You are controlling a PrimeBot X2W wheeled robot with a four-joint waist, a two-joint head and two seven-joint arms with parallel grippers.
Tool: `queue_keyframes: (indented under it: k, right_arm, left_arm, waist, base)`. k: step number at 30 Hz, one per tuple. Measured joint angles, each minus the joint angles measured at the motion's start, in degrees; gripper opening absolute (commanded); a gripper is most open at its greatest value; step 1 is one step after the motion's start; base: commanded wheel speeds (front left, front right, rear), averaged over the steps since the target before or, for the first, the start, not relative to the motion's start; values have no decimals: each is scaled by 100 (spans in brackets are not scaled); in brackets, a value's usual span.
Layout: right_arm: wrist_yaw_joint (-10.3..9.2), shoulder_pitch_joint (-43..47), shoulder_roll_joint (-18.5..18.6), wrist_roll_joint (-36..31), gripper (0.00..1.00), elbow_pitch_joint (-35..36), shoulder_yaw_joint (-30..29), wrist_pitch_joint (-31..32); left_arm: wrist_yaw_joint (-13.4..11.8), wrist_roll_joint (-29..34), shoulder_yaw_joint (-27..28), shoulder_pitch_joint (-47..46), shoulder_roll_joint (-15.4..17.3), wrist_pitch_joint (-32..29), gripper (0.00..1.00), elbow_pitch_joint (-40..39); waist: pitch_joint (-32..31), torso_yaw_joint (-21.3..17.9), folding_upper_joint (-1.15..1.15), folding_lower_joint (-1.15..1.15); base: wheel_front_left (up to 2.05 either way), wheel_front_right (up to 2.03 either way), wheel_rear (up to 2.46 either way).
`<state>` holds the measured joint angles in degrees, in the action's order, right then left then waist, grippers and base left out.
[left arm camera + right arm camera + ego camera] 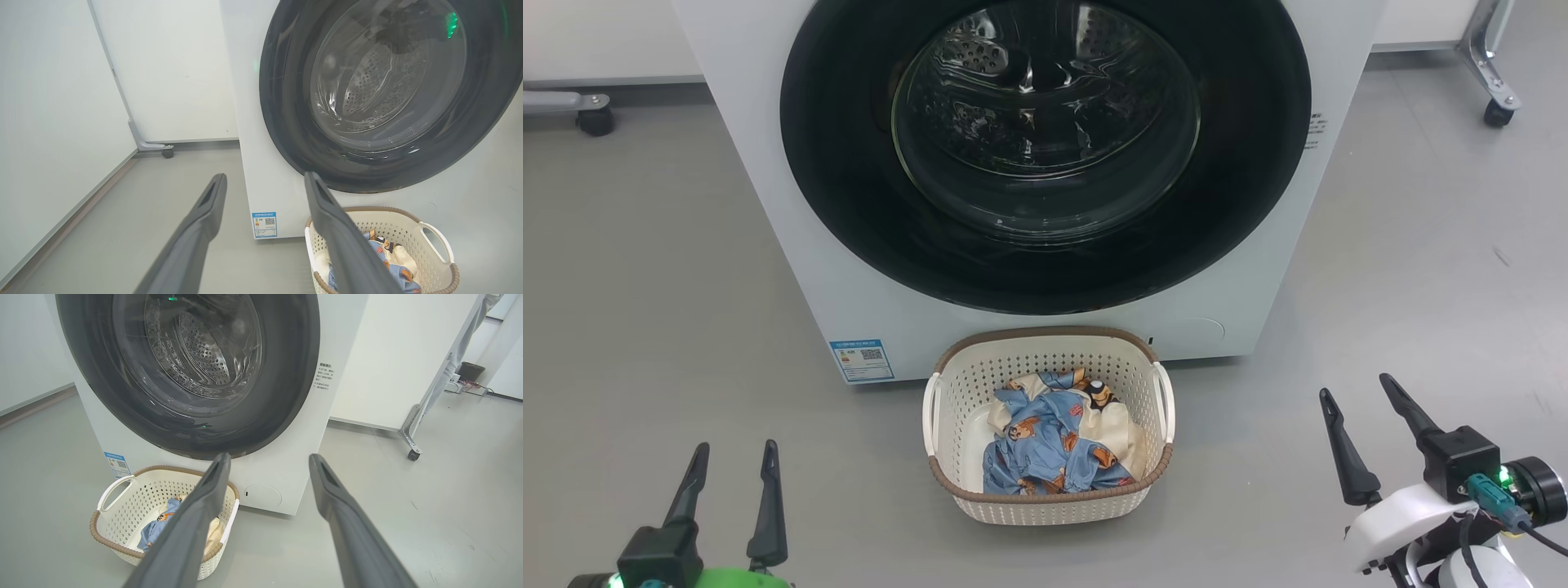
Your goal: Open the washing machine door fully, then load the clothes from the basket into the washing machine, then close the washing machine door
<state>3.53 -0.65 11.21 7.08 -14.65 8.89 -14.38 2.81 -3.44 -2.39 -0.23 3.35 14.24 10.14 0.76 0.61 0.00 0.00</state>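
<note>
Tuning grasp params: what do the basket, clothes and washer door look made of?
Basket: likely rigid plastic, matte cream, perforated walls, brown woven-look rim.
Clothes: soft printed fabric, creased and slumped.
Door: glossy black surround, probably plastic; clear bulging centre looks like glass, shows reflections.

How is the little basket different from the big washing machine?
The basket is small, cream and open on top; the washing machine is big, white, with its black door shut. The basket holds the clothes; the drum looks empty. Both have little holes.
</note>
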Motion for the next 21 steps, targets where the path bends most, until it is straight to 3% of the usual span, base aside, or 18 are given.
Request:
queue_keyframes:
  k: [21]
  right_arm:
    - [118,1,-97,-57,100,-16,-141,0]
  left_arm:
    - [-1,15,121,10,-24,0,100,48]
  waist:
    - [-10,-16,0,0]
  base:
    - [11,11,-22]
